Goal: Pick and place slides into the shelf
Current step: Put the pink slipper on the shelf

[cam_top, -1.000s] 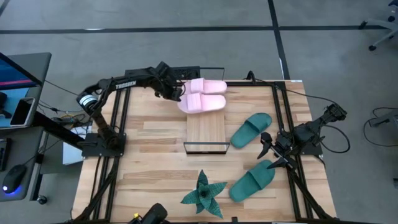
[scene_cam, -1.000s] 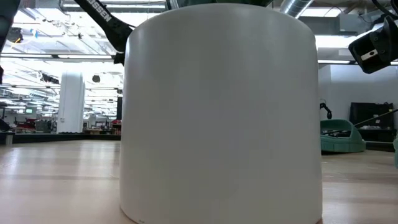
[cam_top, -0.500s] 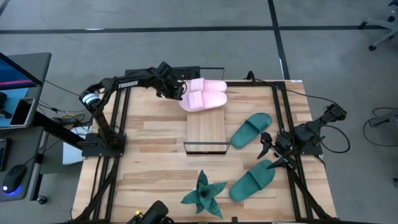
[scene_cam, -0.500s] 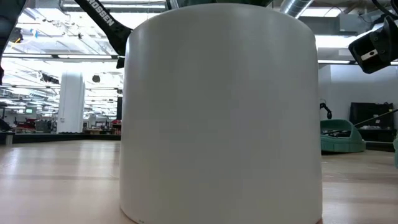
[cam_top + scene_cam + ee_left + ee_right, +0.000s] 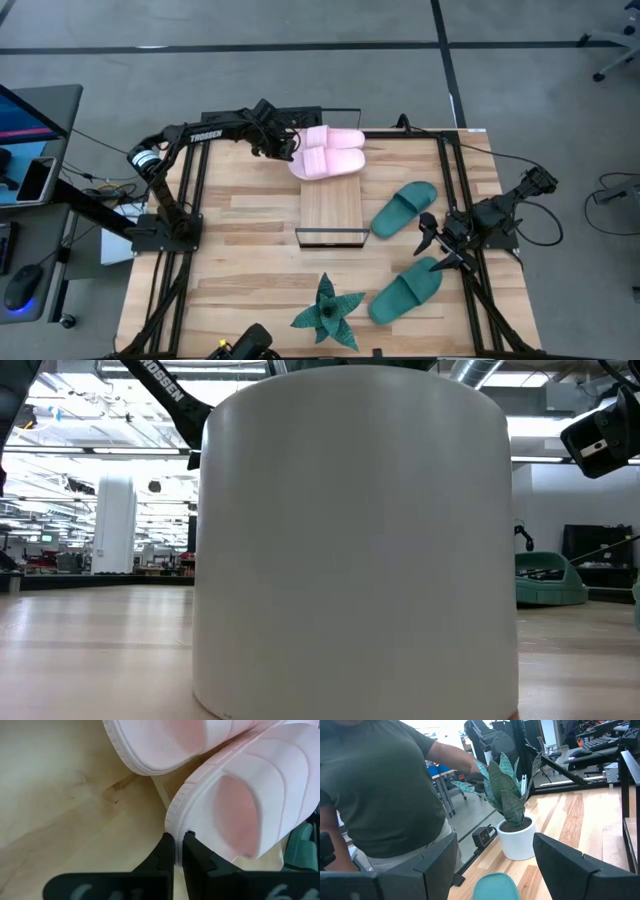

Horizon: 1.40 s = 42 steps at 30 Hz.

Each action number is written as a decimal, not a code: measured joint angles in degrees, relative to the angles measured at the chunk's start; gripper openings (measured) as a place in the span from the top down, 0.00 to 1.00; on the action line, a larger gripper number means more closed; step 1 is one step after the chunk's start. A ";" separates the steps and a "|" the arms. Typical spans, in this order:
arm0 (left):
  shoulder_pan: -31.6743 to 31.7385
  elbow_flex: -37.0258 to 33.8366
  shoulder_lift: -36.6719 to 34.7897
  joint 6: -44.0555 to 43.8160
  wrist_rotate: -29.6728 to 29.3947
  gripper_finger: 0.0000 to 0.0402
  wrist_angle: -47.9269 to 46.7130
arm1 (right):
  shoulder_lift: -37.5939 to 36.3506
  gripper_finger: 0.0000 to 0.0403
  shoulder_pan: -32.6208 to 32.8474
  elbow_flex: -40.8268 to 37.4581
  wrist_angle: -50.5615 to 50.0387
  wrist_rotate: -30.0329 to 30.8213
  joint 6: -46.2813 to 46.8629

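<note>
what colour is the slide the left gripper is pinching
Pale pink: the left gripper pinches the pink slide's edge. Left wrist view shows it best.

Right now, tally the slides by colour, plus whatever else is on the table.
Pink slides: 2
Green slides: 2
Shelf: 1
Potted plant: 1
Total: 6

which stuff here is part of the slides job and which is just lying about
Job: two pink slides, two teal slides, shelf, left gripper pinching a pink slide's edge.
Lying about: potted plant, person beyond the table.
</note>
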 joint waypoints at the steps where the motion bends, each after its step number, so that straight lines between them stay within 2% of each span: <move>1: -0.03 0.00 0.00 0.00 -0.15 1.00 0.00 | 0.00 0.37 -0.01 -0.02 0.00 0.00 0.01; 21: -0.53 0.00 0.00 0.70 -0.94 1.00 0.02 | 0.00 0.37 0.01 -0.01 0.00 0.00 0.00; 30: -0.57 0.00 -0.02 0.71 -0.83 0.91 1.56 | 0.00 0.37 0.01 -0.02 0.00 0.00 0.01; 42: -0.62 0.00 -0.04 0.87 -1.24 0.90 1.92 | -0.01 0.37 0.01 -0.01 0.00 -0.01 0.01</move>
